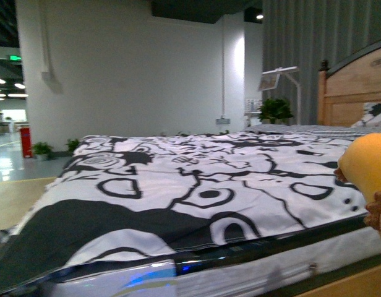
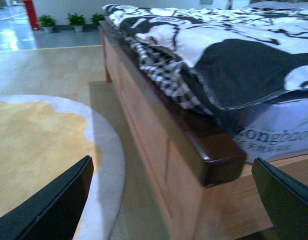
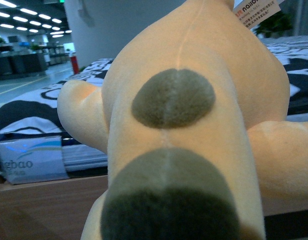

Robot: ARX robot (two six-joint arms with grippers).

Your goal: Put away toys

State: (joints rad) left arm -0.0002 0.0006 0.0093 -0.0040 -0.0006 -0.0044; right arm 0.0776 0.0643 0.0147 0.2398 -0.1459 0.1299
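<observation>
Orange-yellow plush toy (image 3: 184,130) close before right tool

A wooden-framed bed (image 2: 154,145) carries a mattress (image 2: 279,137), spread with a black-and-white patterned duvet (image 1: 196,179) over a checked sheet (image 2: 164,70), a matching pillow (image 1: 376,114) against its headboard (image 1: 354,86).

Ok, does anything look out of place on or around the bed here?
Yes: a checked sheet is bunched out from under the duvet along the wooden bed rail, looking untidy. The plush toy is beside the duvet, not on it.
</observation>
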